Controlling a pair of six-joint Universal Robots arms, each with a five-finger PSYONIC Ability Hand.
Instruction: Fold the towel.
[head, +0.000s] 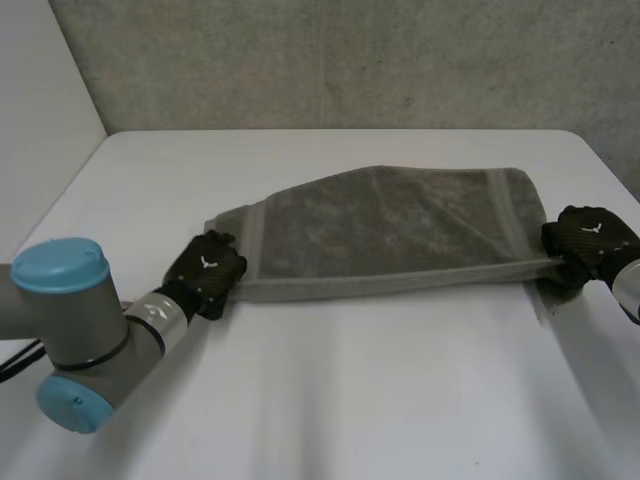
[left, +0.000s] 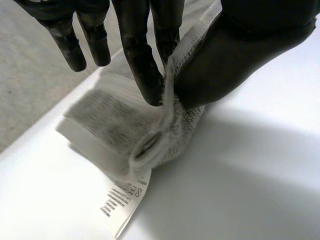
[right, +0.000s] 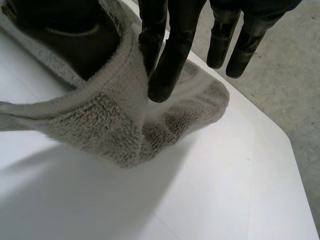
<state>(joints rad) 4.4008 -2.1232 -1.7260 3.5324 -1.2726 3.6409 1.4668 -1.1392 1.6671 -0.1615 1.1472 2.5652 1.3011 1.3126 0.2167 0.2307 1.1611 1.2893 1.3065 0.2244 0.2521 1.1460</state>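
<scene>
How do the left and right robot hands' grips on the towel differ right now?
The left robot hand pinches the towel corner bearing a label; the right robot hand pinches a plain corner. The towel tapers toward the left robot hand, broader by the right. Both pinch cloth between fingers and thumb.

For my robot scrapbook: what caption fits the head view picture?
Left hand and right hand pinch opposite ends of a grey towel on the white table.

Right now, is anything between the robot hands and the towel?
Nothing visible does. The left robot hand pinches the towel at one end, the right robot hand pinches the other end, over the white table.
</scene>
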